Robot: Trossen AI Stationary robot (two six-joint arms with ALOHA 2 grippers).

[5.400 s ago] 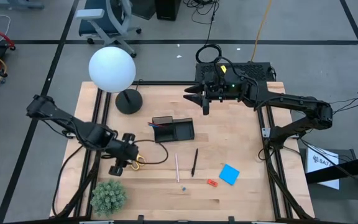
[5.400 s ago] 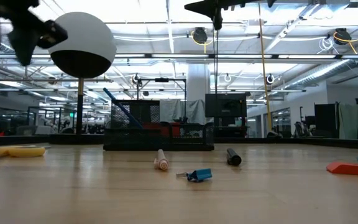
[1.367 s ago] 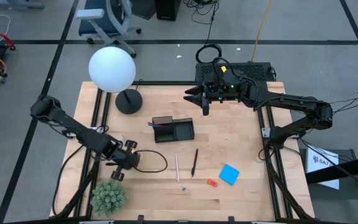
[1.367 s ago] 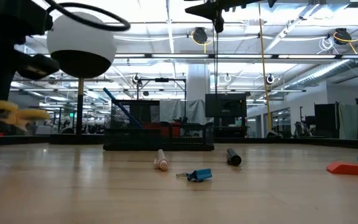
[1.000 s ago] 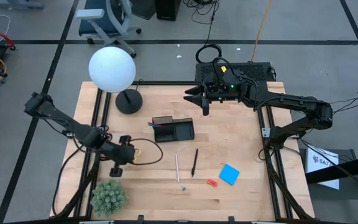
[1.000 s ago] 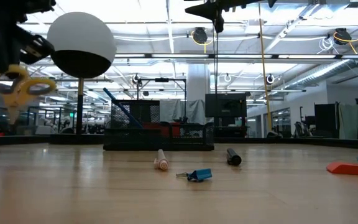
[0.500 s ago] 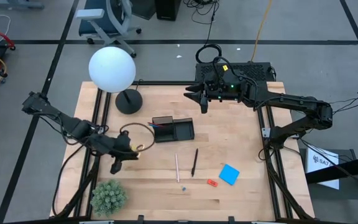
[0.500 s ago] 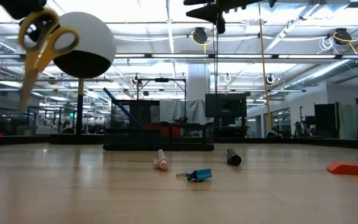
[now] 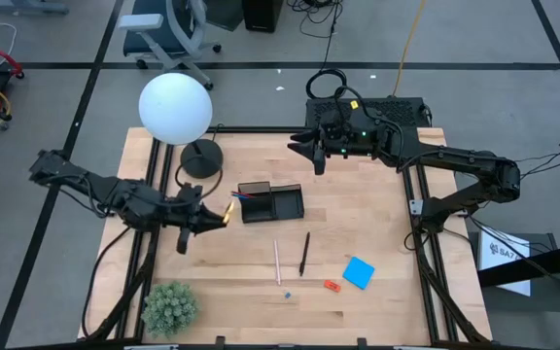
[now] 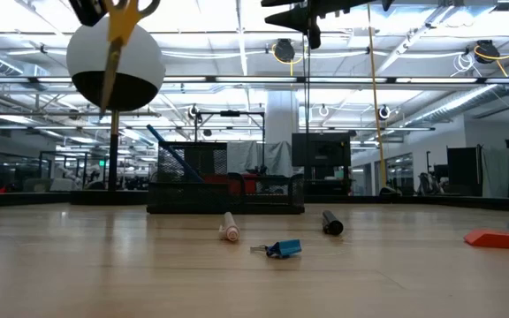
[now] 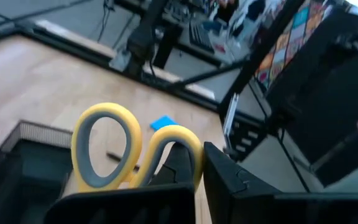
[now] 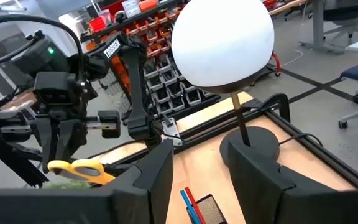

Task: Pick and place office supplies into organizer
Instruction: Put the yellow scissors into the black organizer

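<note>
The yellow-handled scissors (image 9: 226, 210) hang in the air just left of the black organizer (image 9: 271, 203), with my left gripper (image 9: 210, 219) shut on them. In the low view the scissors (image 10: 113, 44) are high up, blades slanting down. Blue and red pens (image 9: 241, 194) stick out of the organizer. A pale pen (image 9: 277, 262), a black pen (image 9: 304, 253), a blue note pad (image 9: 359, 272) and a red-orange piece (image 9: 332, 286) lie on the table. My right gripper (image 9: 317, 153) hovers open over the far edge. My left gripper pinches the scissors between its two fingers (image 11: 241, 180) just behind the yellow handle rings (image 11: 166, 149), which stick out past the fingertips. The exact place of contact is hidden by the fingers. The scissors are lifted clear, their blades (image 10: 106, 84) hanging slantwise below the handles.
A white globe lamp (image 9: 175, 109) on a round black base (image 9: 201, 157) stands at the far left. A green plant (image 9: 169, 307) sits at the near left corner. A small blue clip (image 9: 286, 293) lies near the pale pen. Bare wood lies right of the organizer.
My left gripper has risen and gone toward the organizer, to the right and the far edge, carrying the scissors. The scissors have climbed well above the table and tipped so that their blades hang down.
</note>
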